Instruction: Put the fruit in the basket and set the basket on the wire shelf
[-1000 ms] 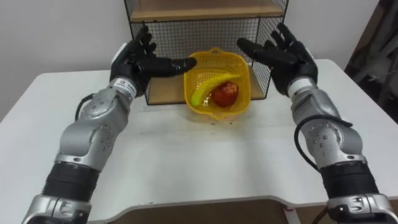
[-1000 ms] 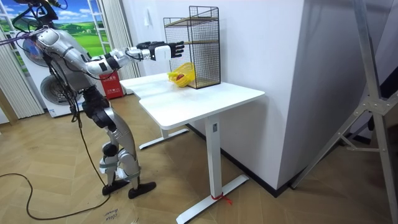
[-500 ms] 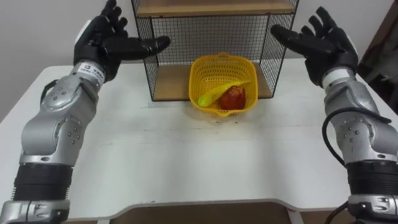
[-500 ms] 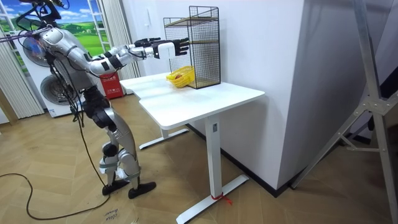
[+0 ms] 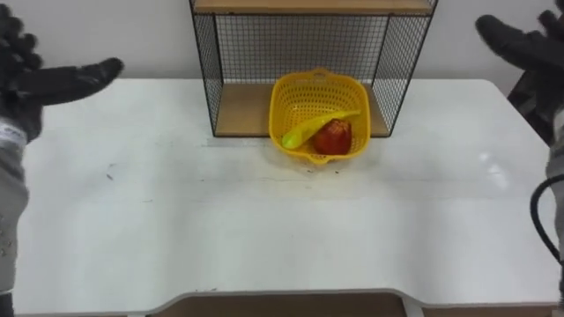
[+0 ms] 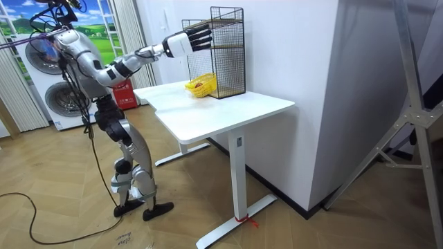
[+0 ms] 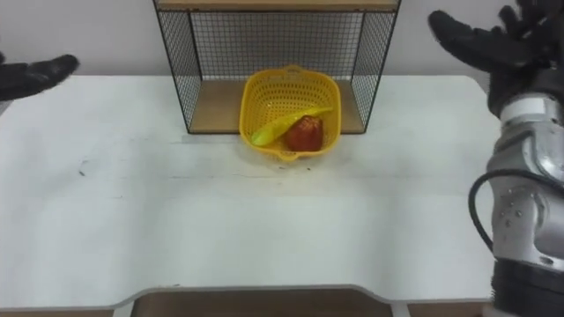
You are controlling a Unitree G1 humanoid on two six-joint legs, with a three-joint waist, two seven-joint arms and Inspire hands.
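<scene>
One table [image 5: 264,220]. One wire shelf [image 5: 300,44] at its far edge. One basket [image 5: 284,88], with two fruits in it: one banana [image 5: 304,132] and one red fruit [image 5: 332,137]. Two hands: left hand [image 5: 25,86] far left, right hand [image 5: 527,48] far right.

Yellow mesh basket [image 5: 298,95], red fruit [image 5: 333,138], yellow-green banana [image 5: 307,131], black wire shelf [image 5: 291,44]

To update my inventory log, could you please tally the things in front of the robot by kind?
Fruit: 2 (banana, red fruit)
Yellow basket: 1
Wire shelf: 1
White table: 1
Total: 5
</scene>
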